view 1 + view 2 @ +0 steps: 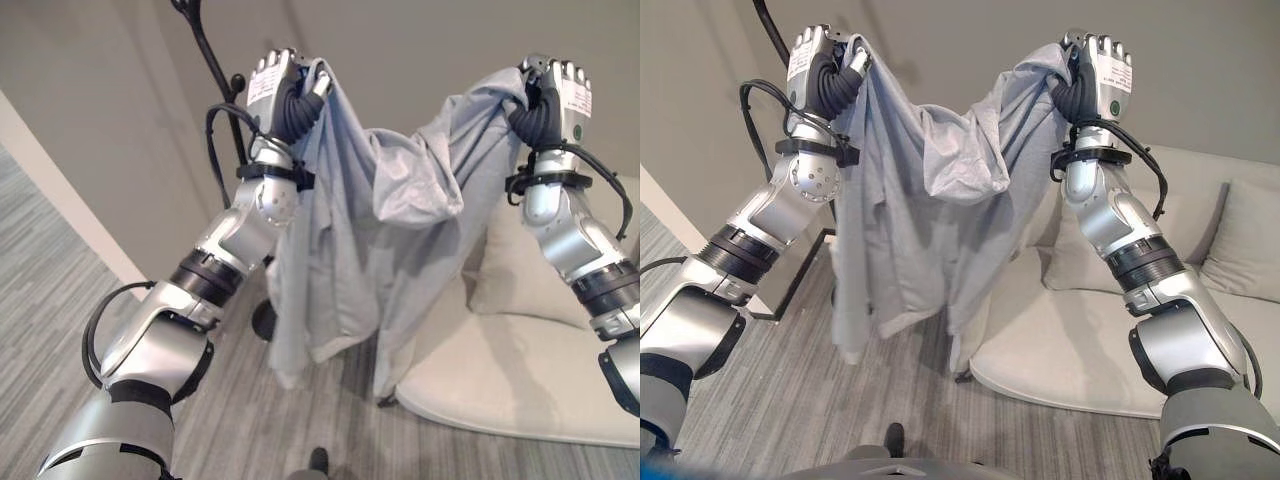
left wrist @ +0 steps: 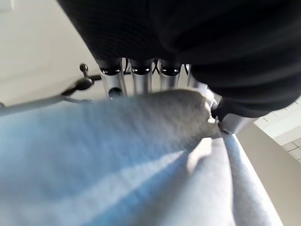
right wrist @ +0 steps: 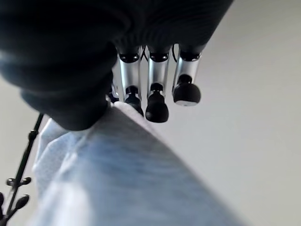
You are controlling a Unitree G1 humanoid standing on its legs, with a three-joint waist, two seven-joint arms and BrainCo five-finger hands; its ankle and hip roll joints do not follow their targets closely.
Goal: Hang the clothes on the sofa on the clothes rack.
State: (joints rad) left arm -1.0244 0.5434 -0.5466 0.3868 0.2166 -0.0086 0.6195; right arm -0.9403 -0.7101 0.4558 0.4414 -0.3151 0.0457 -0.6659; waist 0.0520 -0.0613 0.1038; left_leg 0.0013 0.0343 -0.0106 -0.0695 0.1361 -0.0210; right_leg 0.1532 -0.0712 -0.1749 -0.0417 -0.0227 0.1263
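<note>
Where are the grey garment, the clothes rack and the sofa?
grey garment (image 1: 340, 270): left eye view, middle of the hanging cloth.
clothes rack (image 1: 212, 62): left eye view, black upper pole.
sofa (image 1: 1060, 370): right eye view, seat cushion.

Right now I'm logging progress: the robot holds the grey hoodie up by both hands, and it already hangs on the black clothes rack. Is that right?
Not quite. Both the left hand and the right hand do hold the grey hoodie up, but it is not yet on the black clothes rack. The left eye view shows it spread between the hands, in front of the rack.
</note>
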